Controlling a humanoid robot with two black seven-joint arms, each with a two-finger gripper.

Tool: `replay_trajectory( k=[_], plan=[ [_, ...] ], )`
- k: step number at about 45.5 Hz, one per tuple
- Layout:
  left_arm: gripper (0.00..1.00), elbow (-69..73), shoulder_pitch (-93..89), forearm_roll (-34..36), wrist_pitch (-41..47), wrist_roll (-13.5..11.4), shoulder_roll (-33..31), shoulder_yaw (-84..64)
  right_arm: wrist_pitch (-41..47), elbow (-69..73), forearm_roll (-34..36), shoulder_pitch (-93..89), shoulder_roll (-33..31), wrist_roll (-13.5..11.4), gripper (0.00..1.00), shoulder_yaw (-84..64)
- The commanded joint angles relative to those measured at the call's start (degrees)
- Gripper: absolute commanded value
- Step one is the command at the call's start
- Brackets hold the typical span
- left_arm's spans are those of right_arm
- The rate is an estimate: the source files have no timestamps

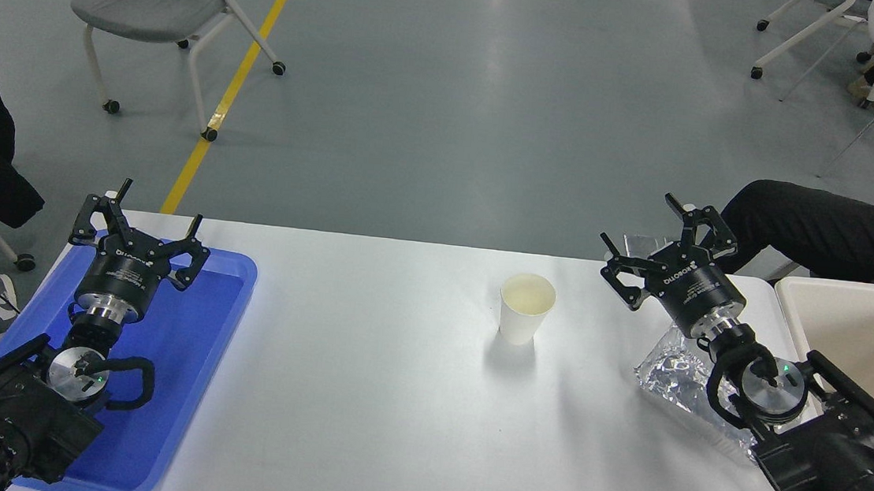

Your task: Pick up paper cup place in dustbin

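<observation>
The paper cup (pixel 526 307), small, white and cream inside, stands upright near the middle of the white table (pixel 376 398). My right gripper (pixel 642 221) hovers open to the cup's right, near the table's far edge, with nothing between its fingers. At the right edge sits the cream-beige dustbin (pixel 856 337), only partly in frame. My left gripper (pixel 159 207) is parked open above the blue tray at the left.
A flat blue tray (pixel 188 382) lies at the table's left end. A crumpled silver foil packet (pixel 671 369) lies under my right arm. A person's dark-clad leg (pixel 826 232) reaches in behind the dustbin. Chairs stand on the floor beyond.
</observation>
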Motion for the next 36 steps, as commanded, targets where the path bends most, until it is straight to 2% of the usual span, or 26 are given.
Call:
replay_trajectory(
  k=[1,12,29,36],
  plan=[
    [1.00,-0.08,0.00,0.00,0.00,-0.02,-0.08,-0.03,-0.02,0.17,-0.51,0.17,-0.03,-0.02,1.00,-0.06],
    [1.00,-0.08,-0.08,0.00,0.00,0.07,-0.08,-0.03,-0.45,0.17,-3.23,1.92,0.06,-0.02,1.00,-0.85],
    [1.00,-0.08,-0.08,0.00,0.00,0.07,-0.17,0.06,-0.89,-0.01,-3.76,5.70,-0.03,-0.11,1.00,-2.35],
    [1.00,-0.08,0.00,0.00,0.00,0.07,-0.08,0.06,-0.72,0.87,-5.08,8.16,-1.96,-0.28,1.00,-2.52]
  ],
)
